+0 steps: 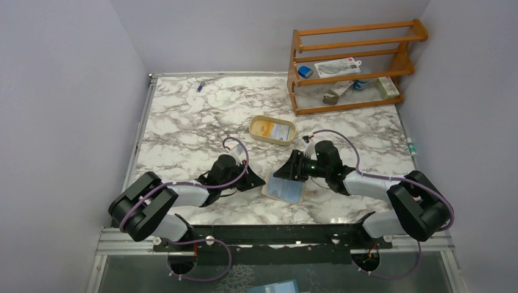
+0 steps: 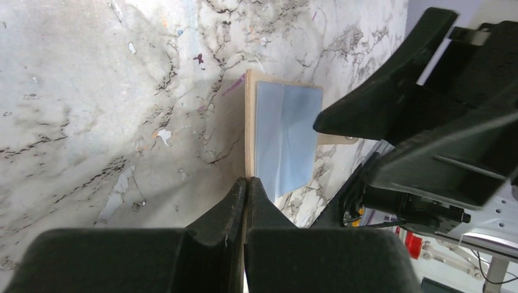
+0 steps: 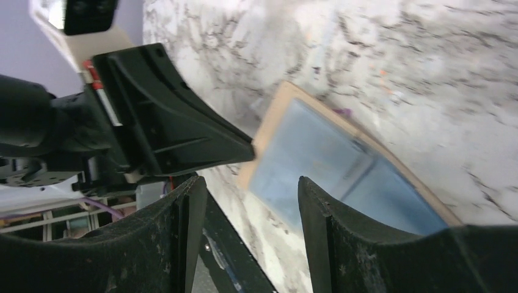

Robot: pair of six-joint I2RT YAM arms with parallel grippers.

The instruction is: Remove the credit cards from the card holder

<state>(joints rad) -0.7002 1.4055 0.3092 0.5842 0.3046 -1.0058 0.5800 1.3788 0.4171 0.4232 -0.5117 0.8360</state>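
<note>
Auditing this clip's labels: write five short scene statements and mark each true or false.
1. The wallet lies open on the table. True.
2. The left gripper is open. False: it is shut.
3. The tray holds two cards. True.
4. The right gripper grips a card. False: open, holding nothing.
5. The rack stands at the table's near edge. False: far right corner.
</note>
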